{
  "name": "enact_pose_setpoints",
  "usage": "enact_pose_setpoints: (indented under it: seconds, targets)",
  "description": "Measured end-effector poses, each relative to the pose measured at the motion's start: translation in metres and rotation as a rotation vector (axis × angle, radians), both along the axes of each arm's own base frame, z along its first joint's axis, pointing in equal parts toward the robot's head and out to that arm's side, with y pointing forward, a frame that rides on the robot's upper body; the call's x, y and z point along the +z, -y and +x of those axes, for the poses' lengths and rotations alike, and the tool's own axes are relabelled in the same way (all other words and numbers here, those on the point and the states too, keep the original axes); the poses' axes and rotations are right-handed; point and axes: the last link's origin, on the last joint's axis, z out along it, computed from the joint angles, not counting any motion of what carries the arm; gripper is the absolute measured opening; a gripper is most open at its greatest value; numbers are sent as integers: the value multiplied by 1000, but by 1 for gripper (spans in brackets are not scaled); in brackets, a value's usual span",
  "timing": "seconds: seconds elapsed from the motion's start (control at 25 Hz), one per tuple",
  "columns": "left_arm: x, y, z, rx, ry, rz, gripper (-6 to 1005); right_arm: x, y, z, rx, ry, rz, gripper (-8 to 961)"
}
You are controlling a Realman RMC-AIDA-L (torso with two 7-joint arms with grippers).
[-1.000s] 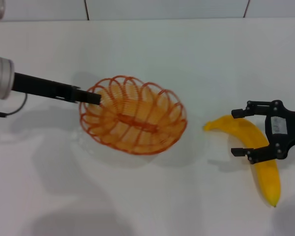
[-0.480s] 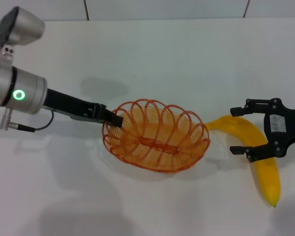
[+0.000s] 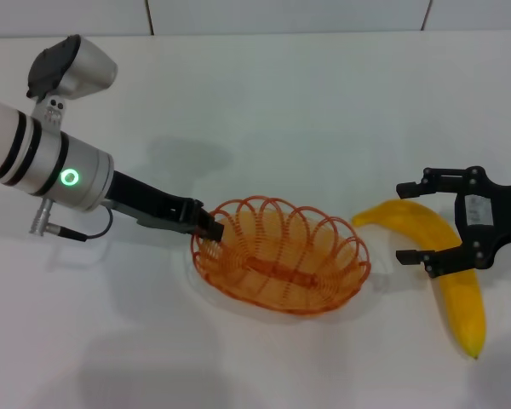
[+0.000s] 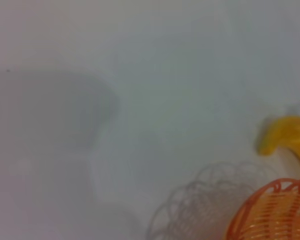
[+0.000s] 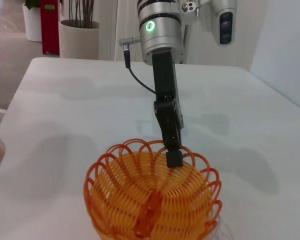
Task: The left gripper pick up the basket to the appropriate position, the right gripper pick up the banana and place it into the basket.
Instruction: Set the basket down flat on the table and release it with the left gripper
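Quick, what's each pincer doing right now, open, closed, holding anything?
Left pincer: closed on the rim of the basket.
Right pincer: open, fingers hovering above the banana on the table, not yet gripping it.

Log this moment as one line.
left gripper: shut on basket rim | right gripper: open, hovering above banana | banana: on table

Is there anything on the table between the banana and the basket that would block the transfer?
Nothing visible does. Only bare white table separates the banana from the basket, which the left gripper holds by its rim; the open right gripper hovers above the banana.
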Motion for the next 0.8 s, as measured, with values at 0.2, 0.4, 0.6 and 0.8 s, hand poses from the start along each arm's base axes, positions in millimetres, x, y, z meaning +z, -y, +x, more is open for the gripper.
enact_pose_setpoints:
  seconds: [0.2,0.4,0.6,0.8]
  targets:
    - [-3,1,2,40,51,10,86,0,0,0,-1,0,0,878]
    - [-4,2,3,68,69,12,107,0,2,2,-7,0,0,878]
    - [-4,3,2,86,66,9,124,0,2,2,-8,0,0,878]
    - [-4,3,2,84,67,5,141,0,3,3,-10,0,0,877]
